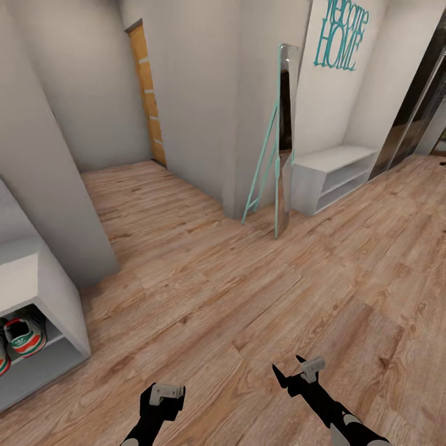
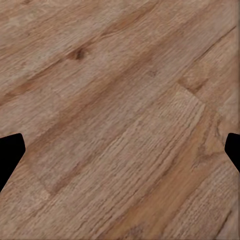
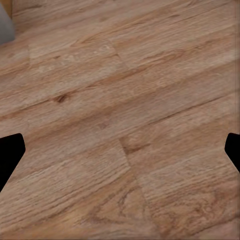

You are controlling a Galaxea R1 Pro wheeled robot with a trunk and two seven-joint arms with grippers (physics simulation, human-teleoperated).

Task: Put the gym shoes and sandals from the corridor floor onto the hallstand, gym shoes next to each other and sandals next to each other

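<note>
The hallstand (image 1: 38, 282) stands at the left edge of the head view. On its upper shelf sits a gym shoe (image 1: 25, 337), cream with green stripes and a red-orange heel, and a sliver of the second gym shoe (image 1: 2, 362) lies beside it at the frame edge. The sandals are out of view. My left gripper (image 1: 162, 396) and right gripper (image 1: 288, 367) hover high over the bare corridor floor (image 1: 248, 291). In both wrist views, the left gripper (image 2: 120, 150) and the right gripper (image 3: 120, 150) are open, with only planks between the fingertips.
A teal-framed mirror (image 1: 282, 142) leans against the wall corner ahead. To its right is a low white unit (image 1: 331, 176) under teal HOME lettering (image 1: 339, 37). A wooden door (image 1: 148, 93) is at the back left, and dark glass panels (image 1: 415, 111) at the far right.
</note>
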